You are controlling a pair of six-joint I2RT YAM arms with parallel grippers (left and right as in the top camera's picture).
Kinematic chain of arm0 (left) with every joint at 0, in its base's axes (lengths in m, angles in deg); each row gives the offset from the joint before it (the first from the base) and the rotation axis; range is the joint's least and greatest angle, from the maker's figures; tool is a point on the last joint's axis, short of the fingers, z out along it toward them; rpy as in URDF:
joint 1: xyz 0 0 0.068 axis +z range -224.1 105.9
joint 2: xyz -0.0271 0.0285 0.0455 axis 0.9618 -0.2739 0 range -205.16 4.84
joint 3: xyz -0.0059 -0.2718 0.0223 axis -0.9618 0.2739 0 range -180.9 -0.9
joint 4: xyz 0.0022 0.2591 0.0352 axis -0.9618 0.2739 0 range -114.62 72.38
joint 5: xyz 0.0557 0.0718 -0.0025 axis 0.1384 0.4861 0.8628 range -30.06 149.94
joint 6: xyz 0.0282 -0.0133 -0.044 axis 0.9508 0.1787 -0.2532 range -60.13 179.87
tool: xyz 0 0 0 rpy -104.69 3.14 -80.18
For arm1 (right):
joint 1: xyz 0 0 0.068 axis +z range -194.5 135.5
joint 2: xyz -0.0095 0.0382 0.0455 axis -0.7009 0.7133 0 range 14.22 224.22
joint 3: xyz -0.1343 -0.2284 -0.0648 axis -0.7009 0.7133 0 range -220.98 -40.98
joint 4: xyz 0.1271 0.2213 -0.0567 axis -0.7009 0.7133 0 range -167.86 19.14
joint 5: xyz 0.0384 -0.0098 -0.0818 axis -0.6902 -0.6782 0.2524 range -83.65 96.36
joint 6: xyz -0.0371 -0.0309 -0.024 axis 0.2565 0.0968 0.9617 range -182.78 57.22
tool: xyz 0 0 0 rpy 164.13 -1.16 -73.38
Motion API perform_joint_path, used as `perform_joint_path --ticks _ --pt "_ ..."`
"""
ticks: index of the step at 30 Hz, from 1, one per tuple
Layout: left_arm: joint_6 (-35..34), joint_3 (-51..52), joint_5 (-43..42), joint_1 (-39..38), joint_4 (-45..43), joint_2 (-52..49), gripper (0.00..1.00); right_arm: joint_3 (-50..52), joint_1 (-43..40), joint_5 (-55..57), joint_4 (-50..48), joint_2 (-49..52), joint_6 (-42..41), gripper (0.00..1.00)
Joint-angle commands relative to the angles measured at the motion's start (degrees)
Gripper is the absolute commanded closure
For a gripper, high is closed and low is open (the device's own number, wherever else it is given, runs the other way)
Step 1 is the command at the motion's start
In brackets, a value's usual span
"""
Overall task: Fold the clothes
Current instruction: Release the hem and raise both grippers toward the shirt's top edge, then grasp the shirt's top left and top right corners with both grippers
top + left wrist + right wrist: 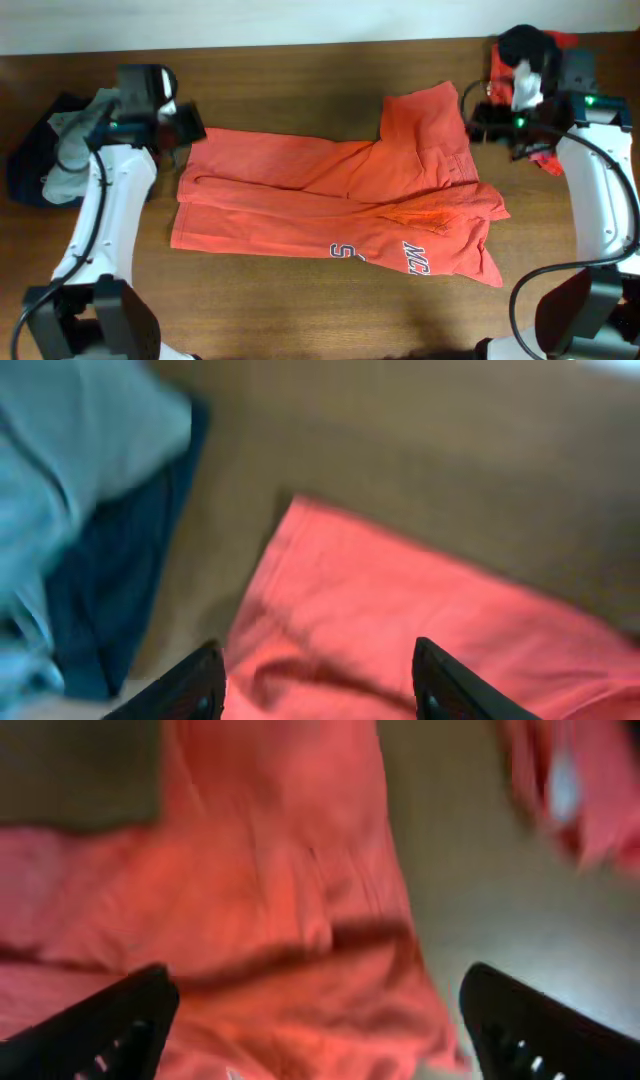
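Orange-red cloth covers the middle of the brown wooden tabletop [300,315]. This is the short-sleeved T-shirt [320,200], lying crumpled and partly folded over itself. Its white-and-dark lettering [415,257] shows along the near edge, towards the right. A sleeve sticks up at the far right of the shirt.

Further back, the left pincer [188,125] hangs over the shirt's far left corner. Its fingers are spread and nothing sits between them. The right pincer [478,120] hangs beside the raised sleeve, fingers parted wide and likewise released. Shirt fabric and bare tabletop lie beneath it.

At the far left edge a pale grey-green garment [68,160] lies heaped on a navy one [22,170], partly under the left arm. In the far right corner a black garment [525,45] and a red one [566,42] are bunched behind the right arm.
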Motion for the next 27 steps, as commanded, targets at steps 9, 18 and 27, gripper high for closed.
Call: perform_joint_path --ticks 9,18,27 --pt "3.8 -7.2 -2.3 0.2 -6.8 -16.2 0.37 -2.0 3.3 -0.9 -16.0 11.8 3.1 0.05" --pt "6.3 -15.1 -2.4 -0.1 -5.5 -26.5 0.36 -2.0 5.0 -0.5 -19.8 14.4 4.9 0.05" --pt "10.1 -15.8 -2.6 -0.5 -5.7 -31.3 0.36 -2.0 5.0 -0.5 -20.0 14.4 5.3 0.05"
